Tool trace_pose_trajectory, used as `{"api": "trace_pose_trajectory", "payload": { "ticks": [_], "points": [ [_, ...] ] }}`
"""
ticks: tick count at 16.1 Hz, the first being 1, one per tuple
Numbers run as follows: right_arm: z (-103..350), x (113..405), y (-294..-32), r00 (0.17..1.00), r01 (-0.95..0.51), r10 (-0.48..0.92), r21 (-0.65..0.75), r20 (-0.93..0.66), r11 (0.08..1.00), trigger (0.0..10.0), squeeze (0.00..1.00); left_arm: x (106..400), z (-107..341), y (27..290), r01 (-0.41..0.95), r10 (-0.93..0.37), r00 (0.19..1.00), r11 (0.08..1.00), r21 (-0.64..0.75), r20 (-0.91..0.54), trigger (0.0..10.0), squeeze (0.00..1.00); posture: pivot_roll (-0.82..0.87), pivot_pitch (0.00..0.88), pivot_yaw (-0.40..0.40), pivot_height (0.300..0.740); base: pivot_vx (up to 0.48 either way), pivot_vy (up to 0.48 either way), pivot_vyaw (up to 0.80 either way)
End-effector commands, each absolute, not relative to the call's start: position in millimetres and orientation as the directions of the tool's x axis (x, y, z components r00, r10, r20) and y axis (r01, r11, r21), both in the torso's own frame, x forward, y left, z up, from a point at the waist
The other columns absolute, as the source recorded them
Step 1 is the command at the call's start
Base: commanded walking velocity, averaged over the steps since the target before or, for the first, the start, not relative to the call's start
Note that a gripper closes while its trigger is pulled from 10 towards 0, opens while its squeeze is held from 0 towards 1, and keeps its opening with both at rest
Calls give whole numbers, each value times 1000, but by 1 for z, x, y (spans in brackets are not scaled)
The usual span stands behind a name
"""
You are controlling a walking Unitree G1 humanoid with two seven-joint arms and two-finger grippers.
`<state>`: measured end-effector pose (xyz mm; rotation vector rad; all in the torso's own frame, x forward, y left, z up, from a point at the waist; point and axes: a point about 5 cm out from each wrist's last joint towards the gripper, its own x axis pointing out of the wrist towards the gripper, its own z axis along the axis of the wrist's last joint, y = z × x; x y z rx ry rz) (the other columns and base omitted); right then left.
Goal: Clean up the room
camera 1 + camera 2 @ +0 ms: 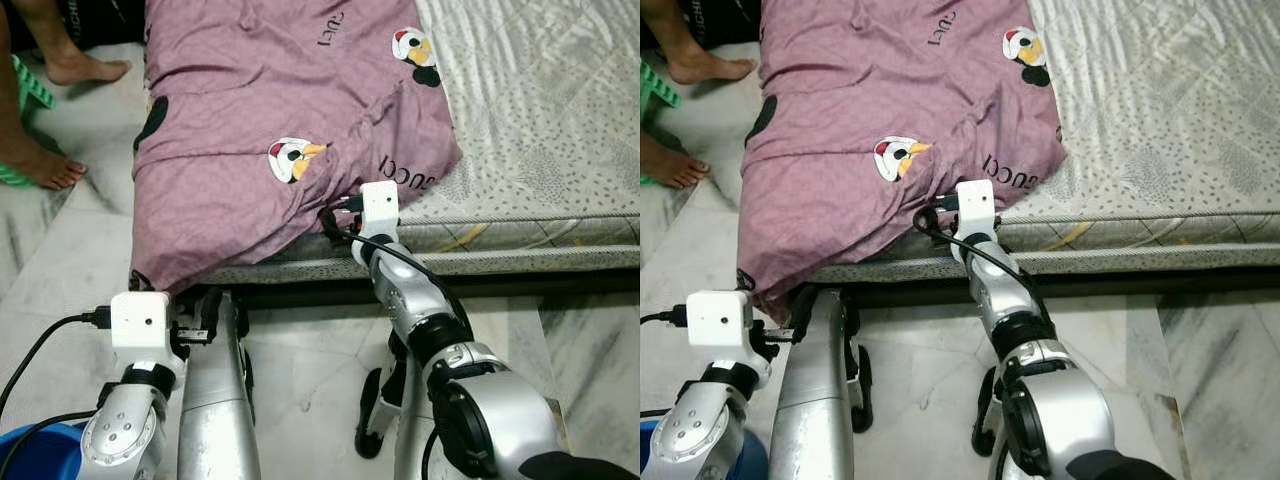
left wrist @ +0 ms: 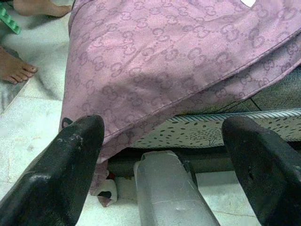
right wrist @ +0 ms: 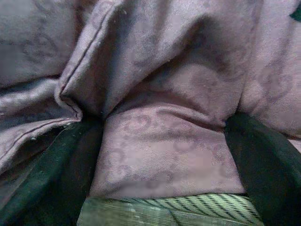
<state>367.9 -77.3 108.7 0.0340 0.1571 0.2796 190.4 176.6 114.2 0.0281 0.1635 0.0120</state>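
A mauve blanket (image 1: 250,110) printed with cartoon birds lies across the left part of a grey patterned mattress (image 1: 540,120). Its left corner hangs over the bed's front edge toward the floor. My right gripper (image 3: 164,136) is pressed into the blanket's front edge at the mattress rim. It is open, with a bunched fold of the fabric between its fingers (image 3: 263,160). My left gripper (image 2: 164,125) is open and low, just before the bed frame, facing the hanging corner (image 2: 108,117) without touching it.
A person's bare feet (image 1: 85,68) stand on the marble floor at the far left beside a green object (image 1: 30,85). A blue tub (image 1: 40,450) sits by my left arm. A small white cartoon print shows on the blanket's hanging corner.
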Motion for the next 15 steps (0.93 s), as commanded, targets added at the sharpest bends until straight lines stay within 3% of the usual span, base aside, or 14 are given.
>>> {"api": "trace_pose_trajectory", "payload": {
  "ticks": [1, 6, 9, 12, 15],
  "points": [
    [85, 359, -94, 945, -206, 213, 55, -248, 977, 10000, 0, 186, 110, 177, -17, 22, 981, 999, 29, -193, 10000, 0, 211, 365, -22, 537, 0, 0, 0],
    [59, 327, -156, 950, -114, 111, 6, -291, 993, 10000, 0, 186, 108, 177, -12, 17, 979, 1000, 29, -201, 10000, 0, 203, 359, -24, 537, 0, 0, 0],
    [49, 281, -196, 946, -32, 20, -31, -324, 999, 10000, 0, 190, 105, 175, 9, -4, 978, 1000, 24, -206, 10000, 0, 153, 351, -17, 537, 0, 0, 0],
    [54, 253, -215, 947, 51, -71, -73, -313, 996, 10000, 0, 195, 104, 173, 27, -21, 978, 999, 22, -207, 10000, 0, 125, 346, -15, 537, 0, 0, 0],
    [78, 252, -229, 962, 160, -175, -90, -207, 983, 10000, 0, 200, 103, 172, 26, -21, 979, 999, 21, -203, 10000, 0, 107, 336, -20, 537, 0, 0, 0]
  ]
}}
